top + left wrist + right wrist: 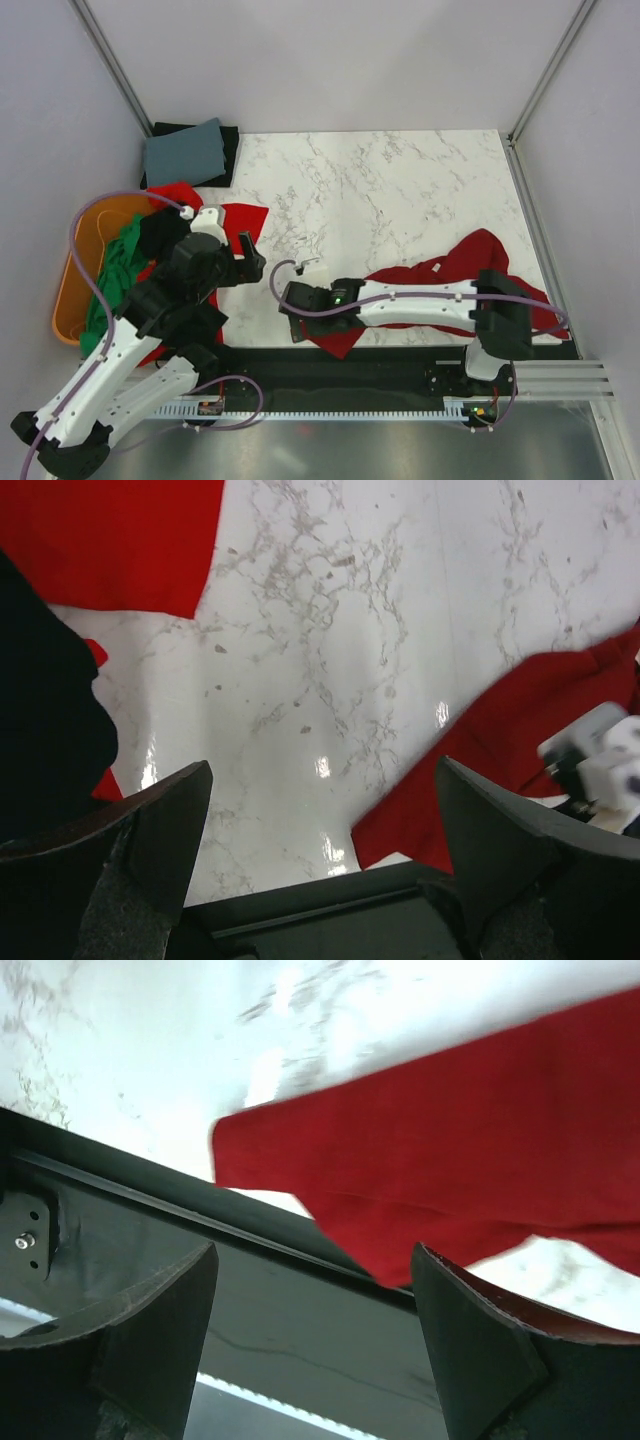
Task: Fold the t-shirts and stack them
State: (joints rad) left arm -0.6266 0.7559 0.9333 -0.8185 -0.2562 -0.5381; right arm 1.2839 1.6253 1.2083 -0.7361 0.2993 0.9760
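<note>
The dark red t-shirt (470,262) lies crumpled on the right side of the marble table (400,190), close to the near edge. Much of it is hidden: the right arm (420,305) stretches across its middle, so only the humped back part and one near corner show. That corner hangs past the table's edge onto the black strip (260,1290) that runs along the front.

The right gripper (315,1325) hovers low at this corner with its jaws spread wide and nothing between them. Its wrist view is blurred, and I cannot tell whether a fingertip brushes the cloth.

On the left, the bright red t-shirt (243,215) is spread flat, but the left arm and a bunched black t-shirt (160,232) cover most of it. Beside them a green t-shirt (115,270) spills out of the orange tub (70,290), hiding much of the tub's inside.

The left gripper (320,850) hangs above bare marble between the two red shirts, its jaws released as far as they go, holding nothing and touching nothing.

In the far left corner a folded grey-blue shirt (185,152) sits on a folded black one (228,150), of which only the edges show.
</note>
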